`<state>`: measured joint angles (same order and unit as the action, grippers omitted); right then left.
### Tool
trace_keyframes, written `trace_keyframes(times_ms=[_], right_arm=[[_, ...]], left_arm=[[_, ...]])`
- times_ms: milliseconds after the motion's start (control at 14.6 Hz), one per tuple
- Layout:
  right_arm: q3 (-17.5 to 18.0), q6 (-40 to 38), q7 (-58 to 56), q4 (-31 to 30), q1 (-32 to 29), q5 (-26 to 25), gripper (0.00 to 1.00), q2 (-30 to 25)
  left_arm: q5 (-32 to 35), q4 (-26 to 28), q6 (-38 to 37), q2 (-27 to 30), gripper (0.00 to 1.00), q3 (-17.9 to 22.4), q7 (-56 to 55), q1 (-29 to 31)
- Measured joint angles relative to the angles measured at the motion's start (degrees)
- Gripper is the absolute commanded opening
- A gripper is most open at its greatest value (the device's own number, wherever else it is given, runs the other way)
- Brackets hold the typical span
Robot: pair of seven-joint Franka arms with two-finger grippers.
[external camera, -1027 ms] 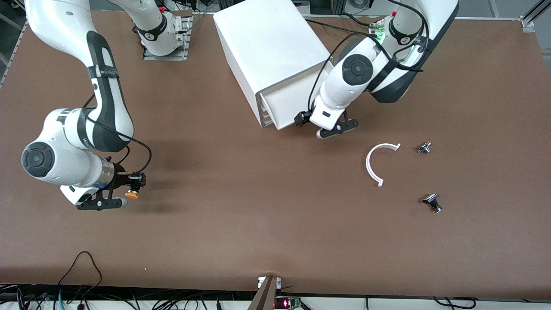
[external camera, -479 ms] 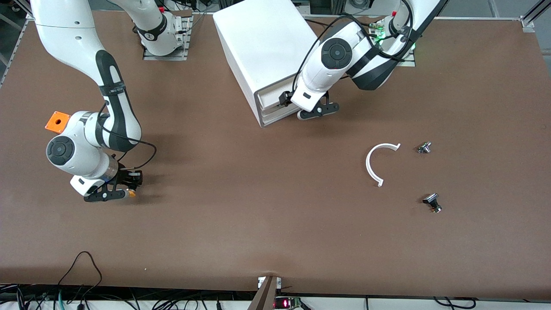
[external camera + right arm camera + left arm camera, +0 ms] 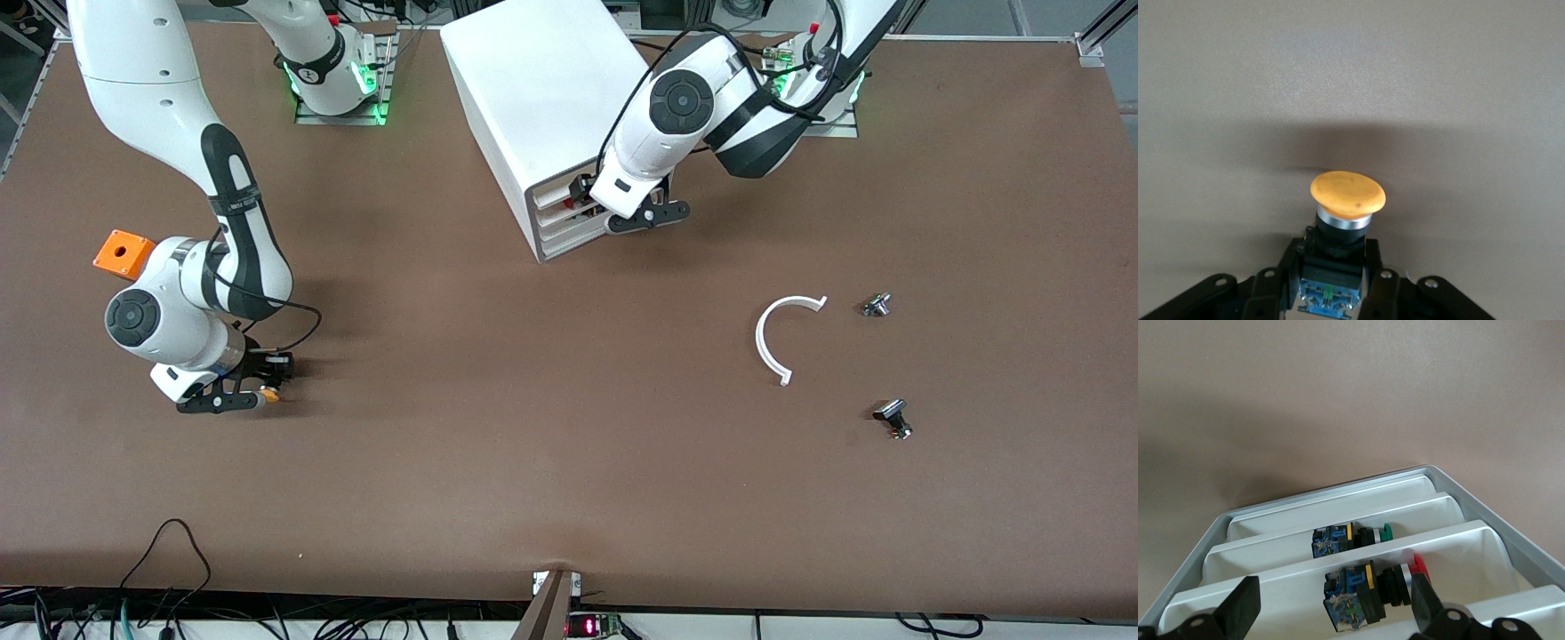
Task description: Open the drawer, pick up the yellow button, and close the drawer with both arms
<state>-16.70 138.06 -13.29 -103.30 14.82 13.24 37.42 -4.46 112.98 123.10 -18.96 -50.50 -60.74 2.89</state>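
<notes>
The white cabinet (image 3: 542,80) stands near the arms' bases. Its topmost drawer (image 3: 553,188) sits about flush with the three below. My left gripper (image 3: 622,212) is open and empty at the drawer fronts. In the left wrist view its fingers (image 3: 1241,610) straddle a tray holding a red-capped button (image 3: 1371,587). A green-capped one (image 3: 1351,539) lies in the tray below. My right gripper (image 3: 253,393) is low over the table toward the right arm's end. It is shut on the black-and-blue body of the orange-capped button (image 3: 269,396). In the right wrist view the cap (image 3: 1347,192) sticks out past the gripper (image 3: 1335,267).
An orange square box (image 3: 123,252) lies beside the right forearm. A white curved piece (image 3: 812,303), a small metal part (image 3: 877,305) and a black-capped metal button (image 3: 892,416) lie toward the left arm's end.
The left gripper pushed the top drawer back into the cabinet until flush. The right arm drew in and lowered the orange-capped button toward the table, uncovering the orange box.
</notes>
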Motion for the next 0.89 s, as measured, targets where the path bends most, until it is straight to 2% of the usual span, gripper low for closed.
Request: trace_keyframes(times_ms=[68, 342, 548, 685, 890], right_arm=[[0.01, 0.11, 0.0, 0.11, 0.0, 0.02, 0.98, -0.05], [0.02, 0.32, 0.0, 2.13, 0.06, 0.04, 0.99, -1.56], [0.05, -0.3, -0.14, 3.06, 0.23, 0.04, 0.99, -5.59], [0.19, -3.26, -0.91, 3.31, 0.4, 0.0, 0.99, -9.42], [0.26, -8.93, -1.66, 3.47, 0.57, 0.0, 0.99, -15.51]], left_arm=[[-0.01, 0.0, -0.15, 0.0, 0.99, 0.0, 0.0, 0.03], [-0.07, -0.89, -0.41, 0.02, 0.99, -0.05, 0.05, 0.22], [0.97, -6.31, -4.98, 0.49, 0.99, -0.07, 1.5, 2.56], [4.99, -10.73, -9.59, 0.97, 0.99, 0.06, 4.9, 5.22], [7.27, -15.63, -14.69, 1.35, 0.99, 0.32, 13.62, 11.33]])
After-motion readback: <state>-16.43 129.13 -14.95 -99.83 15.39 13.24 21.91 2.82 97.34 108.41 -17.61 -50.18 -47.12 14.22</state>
